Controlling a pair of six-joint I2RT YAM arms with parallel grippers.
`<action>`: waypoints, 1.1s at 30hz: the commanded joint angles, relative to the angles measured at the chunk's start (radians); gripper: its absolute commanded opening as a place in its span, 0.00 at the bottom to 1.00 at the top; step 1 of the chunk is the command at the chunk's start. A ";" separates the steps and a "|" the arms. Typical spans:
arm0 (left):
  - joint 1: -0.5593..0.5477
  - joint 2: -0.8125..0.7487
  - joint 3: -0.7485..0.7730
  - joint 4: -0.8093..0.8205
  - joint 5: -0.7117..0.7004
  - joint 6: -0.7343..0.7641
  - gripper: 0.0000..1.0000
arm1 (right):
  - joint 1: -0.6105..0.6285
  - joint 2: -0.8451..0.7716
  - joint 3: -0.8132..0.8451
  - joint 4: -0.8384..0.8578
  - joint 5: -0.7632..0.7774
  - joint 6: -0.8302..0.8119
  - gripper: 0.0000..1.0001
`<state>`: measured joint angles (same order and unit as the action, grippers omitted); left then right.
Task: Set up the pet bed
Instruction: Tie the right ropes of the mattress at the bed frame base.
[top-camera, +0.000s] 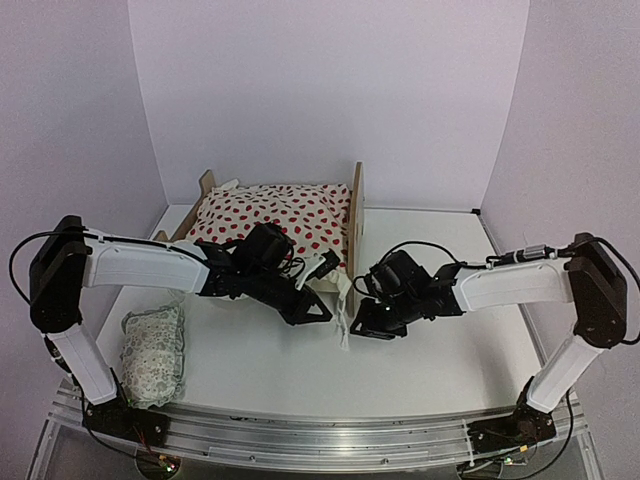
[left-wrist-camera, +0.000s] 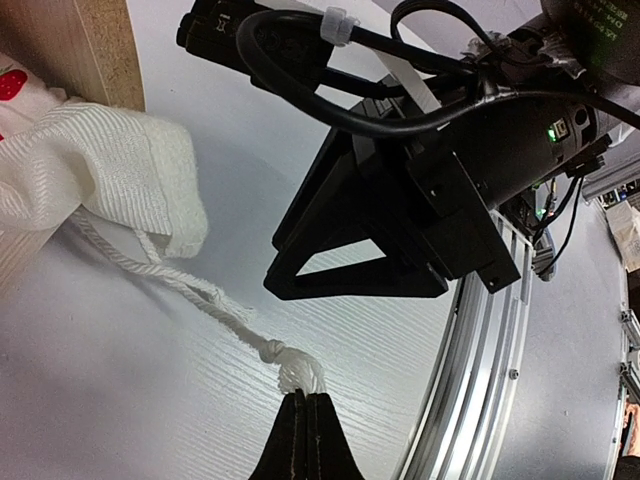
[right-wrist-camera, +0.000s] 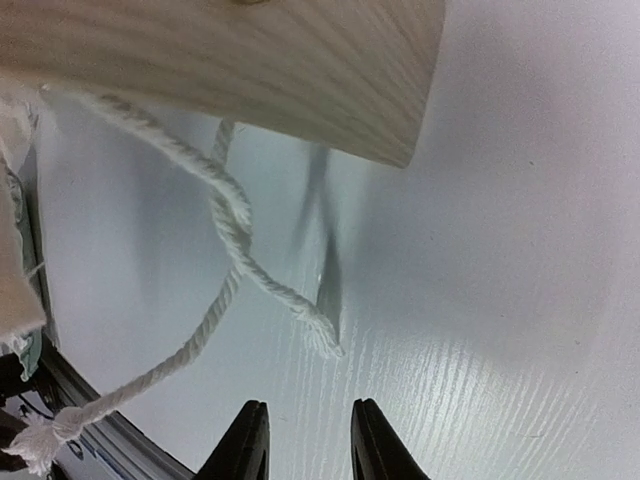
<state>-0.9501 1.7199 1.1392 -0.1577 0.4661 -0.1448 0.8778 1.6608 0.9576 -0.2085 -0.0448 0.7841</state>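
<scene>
The pet bed (top-camera: 355, 215) stands at the back middle, a plywood frame with a cream red-dotted blanket (top-camera: 270, 215) lying in it. A white cord (left-wrist-camera: 200, 290) runs from the blanket's white fabric edge (left-wrist-camera: 120, 180) beside the bed's board (left-wrist-camera: 95, 50). My left gripper (left-wrist-camera: 305, 395) is shut on the cord's knotted, frayed end (left-wrist-camera: 290, 372), low over the table. My right gripper (right-wrist-camera: 310, 410) is open just below the bed's wooden board (right-wrist-camera: 230, 60). A second frayed cord end (right-wrist-camera: 320, 335) lies loose on the table ahead of its fingertips, crossing the first cord. Both grippers meet in front of the bed (top-camera: 340, 315).
A pale green-patterned pillow (top-camera: 152, 355) lies at the near left of the table. The aluminium rail (top-camera: 320, 430) runs along the near edge. The right arm's black gripper body (left-wrist-camera: 400, 220) hangs close beside the left gripper.
</scene>
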 joint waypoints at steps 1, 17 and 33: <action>-0.003 -0.024 0.021 -0.013 -0.023 0.051 0.00 | 0.020 -0.050 0.016 0.008 0.088 0.206 0.38; -0.003 -0.047 -0.031 0.018 -0.006 0.085 0.00 | 0.113 0.062 0.131 0.064 0.412 0.771 0.50; -0.001 -0.099 -0.089 0.059 -0.012 0.088 0.00 | 0.120 0.208 0.199 0.044 0.417 0.953 0.48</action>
<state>-0.9501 1.6598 1.0655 -0.1417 0.4503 -0.0740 0.9927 1.8382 1.1381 -0.1568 0.3523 1.6437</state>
